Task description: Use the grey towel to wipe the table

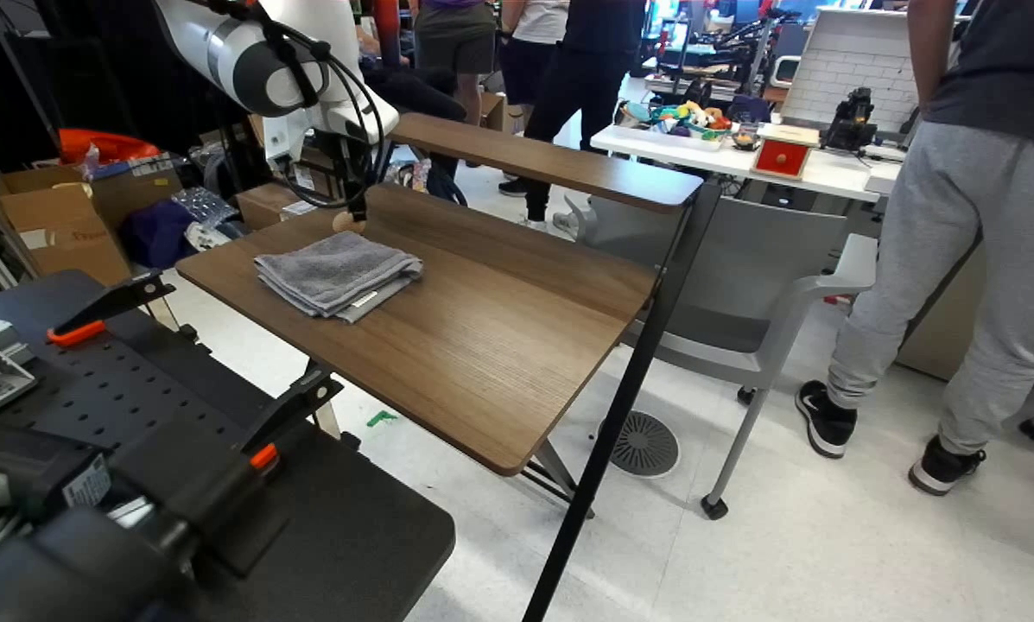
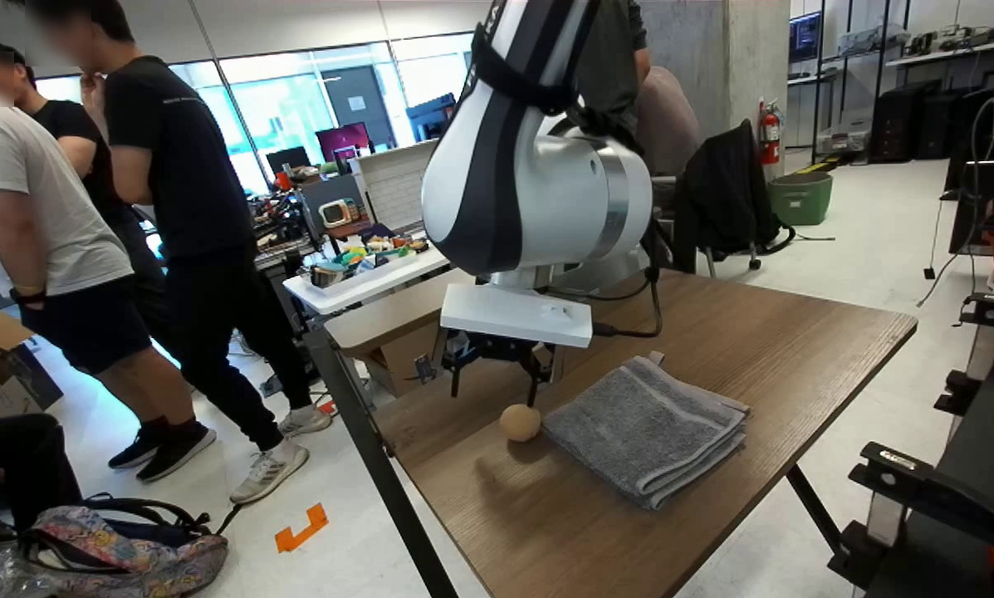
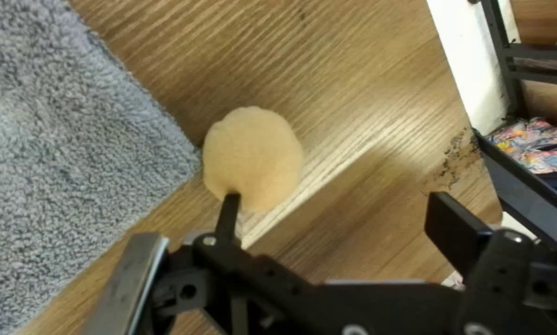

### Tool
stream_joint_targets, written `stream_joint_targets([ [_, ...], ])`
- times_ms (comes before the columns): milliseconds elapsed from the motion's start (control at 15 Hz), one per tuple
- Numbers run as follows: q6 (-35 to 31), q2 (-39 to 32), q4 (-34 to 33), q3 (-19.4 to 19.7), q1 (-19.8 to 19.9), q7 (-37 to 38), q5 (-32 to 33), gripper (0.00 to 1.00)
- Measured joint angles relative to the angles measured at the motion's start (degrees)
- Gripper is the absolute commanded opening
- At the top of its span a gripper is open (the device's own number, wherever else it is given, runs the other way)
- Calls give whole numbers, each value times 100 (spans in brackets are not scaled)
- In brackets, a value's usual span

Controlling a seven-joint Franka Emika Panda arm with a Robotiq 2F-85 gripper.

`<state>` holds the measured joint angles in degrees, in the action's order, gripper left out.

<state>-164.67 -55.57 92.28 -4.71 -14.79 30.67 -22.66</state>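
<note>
Although the grey towel [image 2: 646, 428] lies near one long edge of the table [image 1: 517, 380], it is wholly inside this edge, folded in several layers and a little rumpled. From the towel toward the nearest rounded corner in an exterior view, a wide stretch of bare wood offers room for moving. Beyond the opposite long edge runs a narrow wooden plank [image 1: 542, 160], which is placed higher than the table top. Just beside one corner of the towel, a round tan object [image 2: 520, 423] sits on the wood. Concerning the gripper [image 3: 337, 199], it hangs beside the towel and apart from it, its two fingers [image 3: 228, 214] pointing down and spread widely; between them the wrist view shows mostly wood. One fingertip appears against the tan object, but whether it touches, I cannot tell.
</note>
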Motion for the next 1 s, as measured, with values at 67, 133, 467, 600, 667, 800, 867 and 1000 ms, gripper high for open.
stream_joint_targets([
  [67,36,6,14,112,-102,128,3,100],
  [133,63,10,31,222,-205,255,7,100],
  [467,355,11,63,449,-446,735,88,100],
  [600,461,6,63,449,-446,813,98,72],
  [667,522,3,63,448,-446,815,102,66],
  [800,575,-10,63,448,-443,815,107,49],
  [867,600,-20,62,448,-437,815,107,40],
  [1000,658,-53,50,440,-393,816,107,27],
])
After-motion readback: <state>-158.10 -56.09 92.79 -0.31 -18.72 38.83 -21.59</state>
